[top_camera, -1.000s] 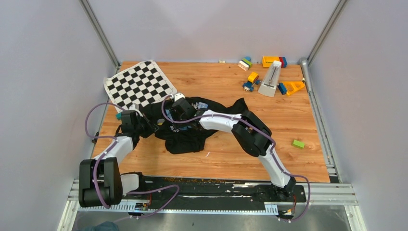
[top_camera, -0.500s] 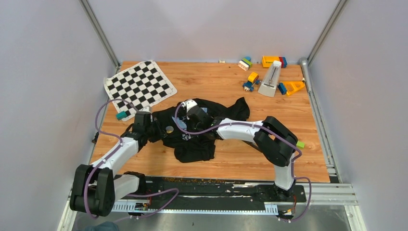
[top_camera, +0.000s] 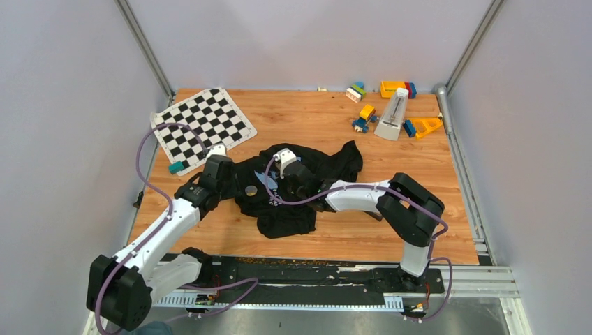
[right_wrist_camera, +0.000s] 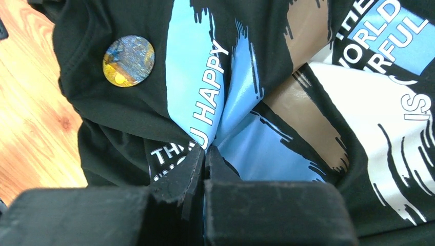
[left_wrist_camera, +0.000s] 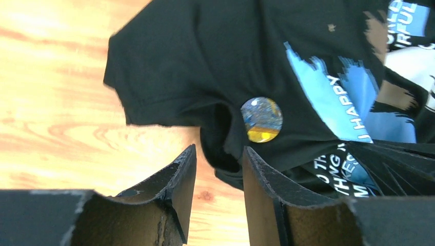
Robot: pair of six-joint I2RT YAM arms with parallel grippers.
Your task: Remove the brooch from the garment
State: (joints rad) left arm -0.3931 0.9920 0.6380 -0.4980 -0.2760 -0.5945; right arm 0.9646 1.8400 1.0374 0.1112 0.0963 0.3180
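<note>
The garment (top_camera: 328,164) is a black T-shirt with a blue, white and tan print, crumpled at the table's middle. The brooch (top_camera: 250,190) is a small round disc with a blue and yellow face, pinned on the cloth's left part. In the left wrist view the brooch (left_wrist_camera: 261,119) lies just beyond my open left gripper (left_wrist_camera: 218,154), whose right finger is above the cloth edge (left_wrist_camera: 179,51). My right gripper (right_wrist_camera: 205,151) is shut on a fold of the printed cloth (right_wrist_camera: 102,138), with the brooch (right_wrist_camera: 129,60) to its upper left. From above, the left gripper (top_camera: 234,185) and right gripper (top_camera: 277,187) flank the brooch.
A black-and-white chequered mat (top_camera: 202,124) lies at the back left, with a small teal block (top_camera: 175,167) near its front corner. Toy blocks (top_camera: 363,112) and a white metronome (top_camera: 393,115) stand at the back right. Bare wood shows left of the garment (left_wrist_camera: 61,102).
The right gripper has dragged the garment rightward, off the mat's corner. The left arm has raised and opened its gripper, keeping it close to the brooch.
</note>
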